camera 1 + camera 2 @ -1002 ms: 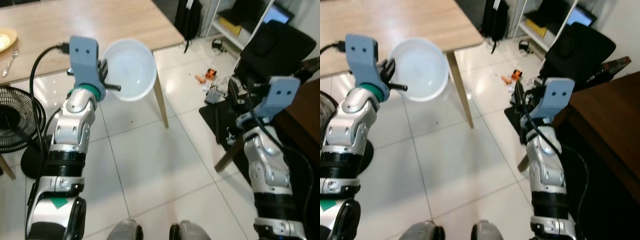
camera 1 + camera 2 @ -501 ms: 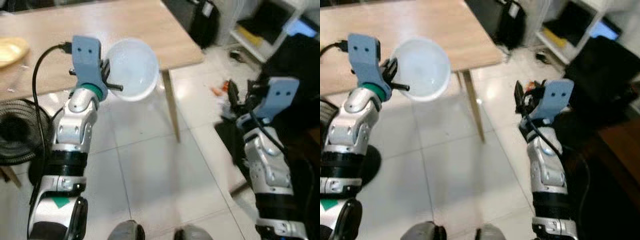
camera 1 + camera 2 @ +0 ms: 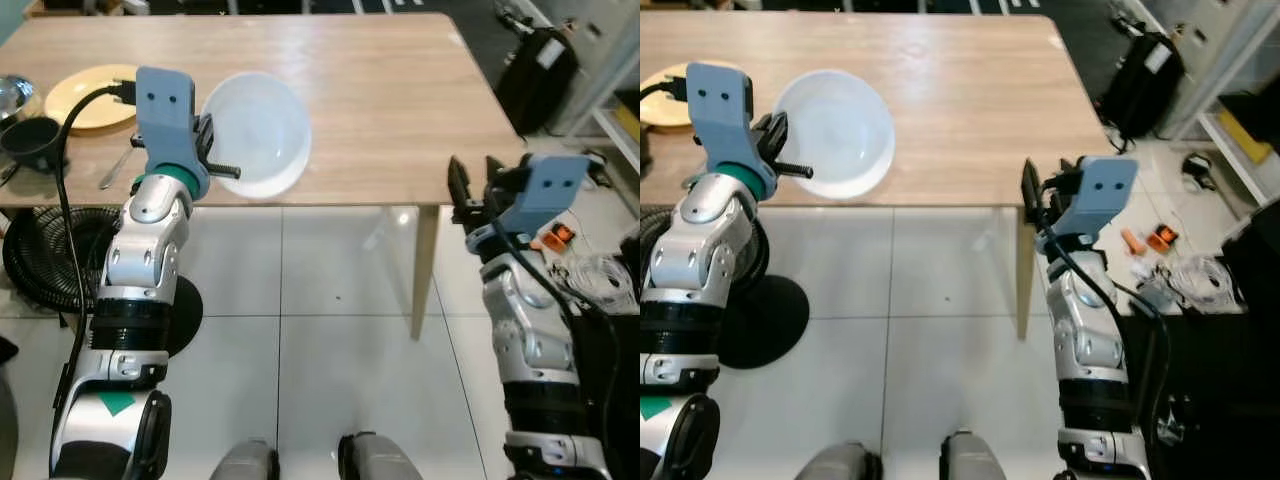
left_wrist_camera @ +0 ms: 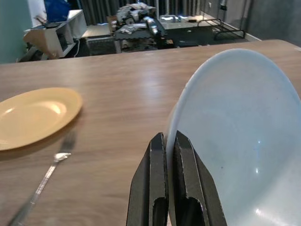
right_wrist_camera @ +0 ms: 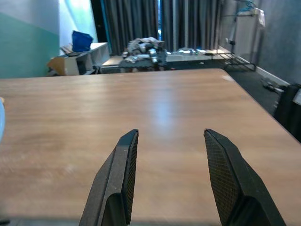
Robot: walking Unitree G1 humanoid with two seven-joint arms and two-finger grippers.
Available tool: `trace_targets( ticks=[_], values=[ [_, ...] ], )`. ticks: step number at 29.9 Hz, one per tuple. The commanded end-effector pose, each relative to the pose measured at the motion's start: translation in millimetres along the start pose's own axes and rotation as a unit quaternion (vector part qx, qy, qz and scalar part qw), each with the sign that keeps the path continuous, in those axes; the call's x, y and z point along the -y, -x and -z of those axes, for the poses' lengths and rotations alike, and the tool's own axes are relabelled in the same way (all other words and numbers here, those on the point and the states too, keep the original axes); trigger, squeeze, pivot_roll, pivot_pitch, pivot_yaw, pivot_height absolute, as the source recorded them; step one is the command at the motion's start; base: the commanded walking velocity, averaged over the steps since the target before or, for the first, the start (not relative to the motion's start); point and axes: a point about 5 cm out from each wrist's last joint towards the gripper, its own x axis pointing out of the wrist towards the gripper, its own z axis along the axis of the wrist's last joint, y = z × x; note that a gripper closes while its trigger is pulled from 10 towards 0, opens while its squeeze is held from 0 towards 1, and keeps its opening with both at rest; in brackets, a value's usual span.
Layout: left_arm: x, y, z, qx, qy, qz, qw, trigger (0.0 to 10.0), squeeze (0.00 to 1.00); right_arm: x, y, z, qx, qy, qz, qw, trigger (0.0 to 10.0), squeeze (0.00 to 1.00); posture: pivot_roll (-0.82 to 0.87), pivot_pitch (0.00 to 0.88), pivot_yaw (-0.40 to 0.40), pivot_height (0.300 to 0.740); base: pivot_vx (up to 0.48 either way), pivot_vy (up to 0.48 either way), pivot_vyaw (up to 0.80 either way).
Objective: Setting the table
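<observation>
yellow plate (image 3: 85, 93): far left of the wooden table (image 3: 400, 90), fork (image 3: 117, 170) lying just beside it
dark cup (image 3: 30, 142): at the left table edge, near the plate
left gripper (image 4: 170, 155): fingers pinching the rim of the white bowl (image 3: 258, 133) (bowl tilted on edge, held over the table's near edge)
right gripper (image 5: 171, 181): fingers spread, nothing between them, at the table's near right corner
fan (image 3: 45, 265): on the floor under the table's left side

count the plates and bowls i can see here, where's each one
3. A white bowl is pinched by its rim in the left gripper over the table's near edge; a yellow plate and a dark bowl sit far left. More may lie out of frame.
</observation>
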Motion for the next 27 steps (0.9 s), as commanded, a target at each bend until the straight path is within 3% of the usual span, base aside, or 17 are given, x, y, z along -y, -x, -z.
trace_targets(
  ticks=[1,15,27],
  values=[
    [-3.3,0.9,3,-0.006,-0.002,-0.006,1.0,10.0,0.0,-0.3,0.7,3,-0.004,-0.003,0.004,1.0,10.0,0.0,0.05,0.0,0.062,0.74,0.472,0.0,0.0],
    [-2.3,0.8,3,-0.007,-0.002,-0.003,1.0,10.0,0.0,29.8,1.1,4,-0.012,0.011,0.117,0.993,10.0,0.0,0.04,0.003,0.066,0.74,0.472,0.0,-0.03],
    [-1.5,1.2,4,-0.008,-0.001,-0.001,1.0,10.0,0.0,32.0,0.9,3,-0.011,0.021,0.123,0.992,10.0,0.0,0.04,0.006,0.064,0.74,0.472,0.0,-0.41]
  ],
)
